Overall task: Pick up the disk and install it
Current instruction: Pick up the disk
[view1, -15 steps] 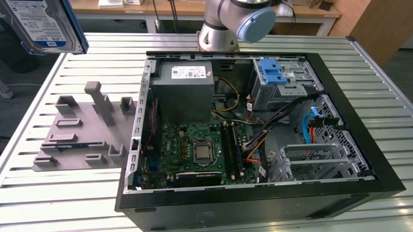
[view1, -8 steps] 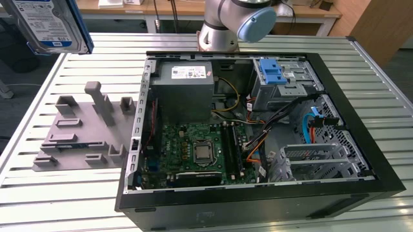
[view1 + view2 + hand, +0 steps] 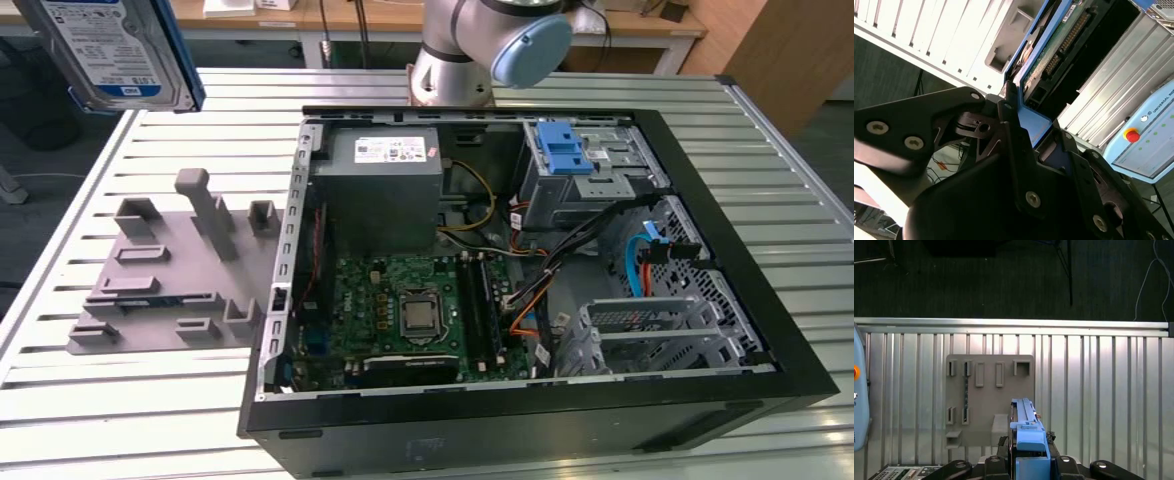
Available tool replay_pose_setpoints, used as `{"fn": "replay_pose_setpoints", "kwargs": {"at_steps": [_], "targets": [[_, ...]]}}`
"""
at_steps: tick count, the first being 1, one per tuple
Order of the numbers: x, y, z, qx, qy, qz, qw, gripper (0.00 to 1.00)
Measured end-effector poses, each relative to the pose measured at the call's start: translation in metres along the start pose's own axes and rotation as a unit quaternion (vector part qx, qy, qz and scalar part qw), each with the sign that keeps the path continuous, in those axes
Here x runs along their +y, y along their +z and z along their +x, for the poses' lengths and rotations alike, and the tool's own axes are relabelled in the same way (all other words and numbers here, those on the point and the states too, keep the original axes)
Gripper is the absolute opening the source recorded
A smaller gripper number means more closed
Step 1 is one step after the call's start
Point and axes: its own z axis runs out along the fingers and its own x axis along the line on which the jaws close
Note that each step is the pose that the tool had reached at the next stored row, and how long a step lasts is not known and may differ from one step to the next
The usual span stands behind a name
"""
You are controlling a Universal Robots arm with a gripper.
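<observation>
The disk (image 3: 118, 50) hangs high at the exterior view's upper left, label side showing, well above the grey holder block (image 3: 174, 270). In the first wrist view the disk (image 3: 1027, 427) stands edge-on with its blue carrier frame uppermost, and my gripper (image 3: 1029, 462) is shut on it from both sides. The second wrist view shows the disk's (image 3: 1056, 47) green circuit board and blue frame running out from between my black fingers (image 3: 1009, 125). The holder block (image 3: 989, 395) lies far below on the slatted table.
An open computer case (image 3: 747, 300) lies on the slatted table (image 3: 120, 400), with a metal drive cage and blue latch piece (image 3: 566, 150) at its far corner. The arm's base (image 3: 461, 60) stands behind the case. A pendant with a red button (image 3: 1132, 135) lies nearby.
</observation>
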Motion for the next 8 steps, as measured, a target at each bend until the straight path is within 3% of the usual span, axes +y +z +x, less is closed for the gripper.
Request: {"fn": "replay_pose_setpoints", "kwargs": {"at_steps": [8], "targets": [[-0.0102, -0.0001, 0.0001, 0.0, 0.0, 0.0, 1.0, 0.36]]}}
